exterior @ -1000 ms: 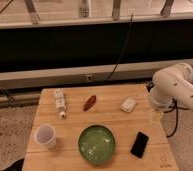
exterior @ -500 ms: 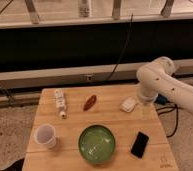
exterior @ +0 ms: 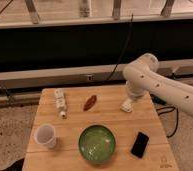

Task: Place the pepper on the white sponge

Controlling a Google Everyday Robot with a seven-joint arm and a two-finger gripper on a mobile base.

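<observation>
The pepper [exterior: 89, 102] is a small dark red-brown piece lying on the wooden table [exterior: 115, 122], at the back centre. The white sponge [exterior: 126, 105] lies to its right, near the table's back right. My white arm reaches in from the right, and its end, with the gripper [exterior: 133, 95], hangs just above and behind the sponge. The gripper is well to the right of the pepper and holds nothing that I can see.
A long white knobbed strip [exterior: 60, 101] lies at the back left. A white cup [exterior: 45, 135] stands at the front left, a green bowl [exterior: 97, 144] at the front centre, and a black phone [exterior: 139, 144] at the front right. A dark wall and cable run behind the table.
My arm has swung left from beyond the table's right edge to over the back right of the table, by the sponge. The objects have not moved.
</observation>
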